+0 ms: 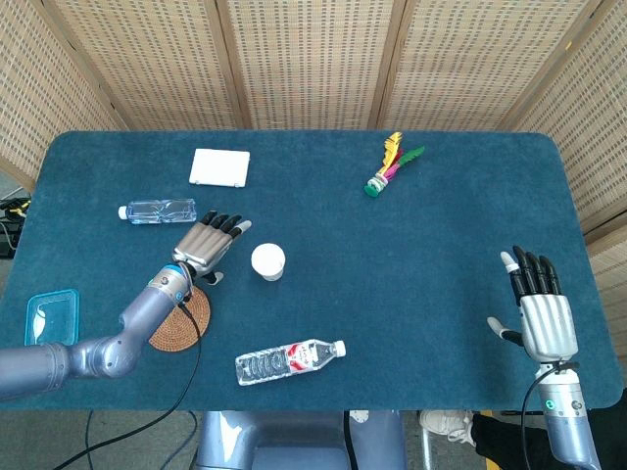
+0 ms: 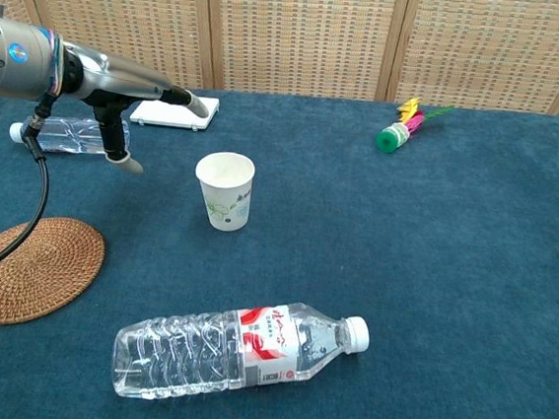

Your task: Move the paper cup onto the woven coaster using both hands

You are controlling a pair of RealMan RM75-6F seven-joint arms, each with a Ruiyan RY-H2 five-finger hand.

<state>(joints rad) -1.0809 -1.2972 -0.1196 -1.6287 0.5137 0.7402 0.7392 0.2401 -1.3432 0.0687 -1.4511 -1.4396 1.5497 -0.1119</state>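
Our left hand (image 1: 207, 247) hung tilted above the blue cloth with its dark fingers (image 1: 227, 224) spread and nothing in them, palm down, reaching toward the cup; we judged this a pre-grasp posture, open wide enough to come around the cup's side. Just beyond those fingertips, apart from them, stood the white paper cup with a green leaf print (image 1: 267, 261), upright and mouth up, not yet touched. Beneath and behind the left wrist lay the round woven rattan coaster (image 1: 186, 320), partly covered by the forearm in the head view, so the carry looked short: back toward the arm's own side. Our right hand (image 1: 538, 315) rested far across the table from the cup, fingers straight and apart, empty; since the task called for both hands, we judged it was waiting its turn.

Past the left hand's far side lay a clear plastic bottle without a label (image 1: 157, 211), and nearer us than the cup a clear water bottle with a red label (image 1: 289, 360) lay on its side, a thing to steer around.
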